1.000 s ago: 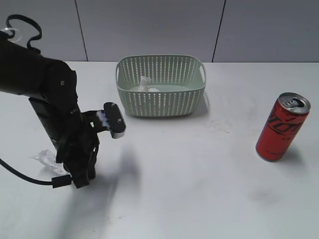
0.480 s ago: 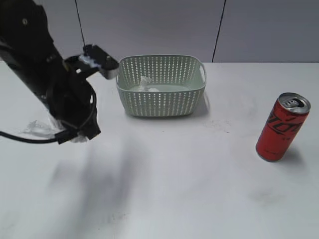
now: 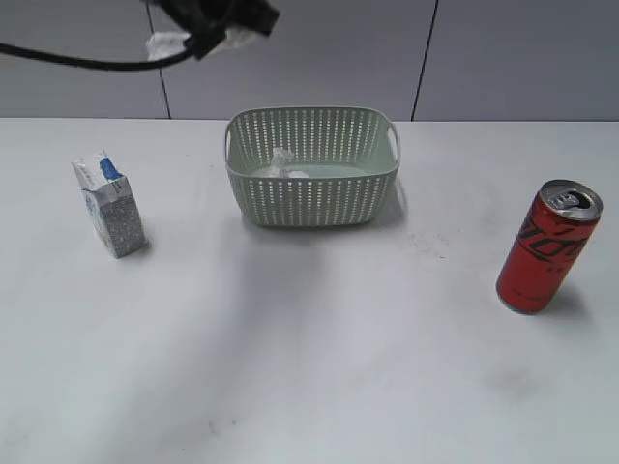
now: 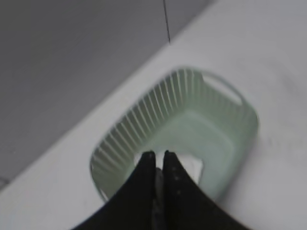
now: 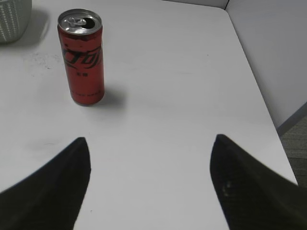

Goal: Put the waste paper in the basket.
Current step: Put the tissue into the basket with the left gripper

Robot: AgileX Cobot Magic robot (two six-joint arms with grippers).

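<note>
The pale green slotted basket point(image 3: 311, 193) stands at the back middle of the table, with a white paper wad point(image 3: 282, 162) inside it. My left gripper point(image 3: 215, 29) is high above the table, over the basket, shut on a white waste-paper wad point(image 3: 164, 44). In the left wrist view the shut jaws point(image 4: 159, 155) hold the paper point(image 4: 158, 194) between them, above the basket point(image 4: 144, 120), where another white wad point(image 4: 193, 165) lies. My right gripper point(image 5: 151, 158) is open and empty over bare table.
A blue-and-white speckled carton point(image 3: 111, 205) stands at the left. A red drink can point(image 3: 548, 246) stands at the right, also in the right wrist view point(image 5: 81, 57). A basket corner point(image 5: 13, 19) shows there. The table's right edge point(image 5: 259, 96) is near the right gripper.
My left arm has risen from the table at the left, carrying a paper wad up and toward the basket. The carton it hid now shows.
</note>
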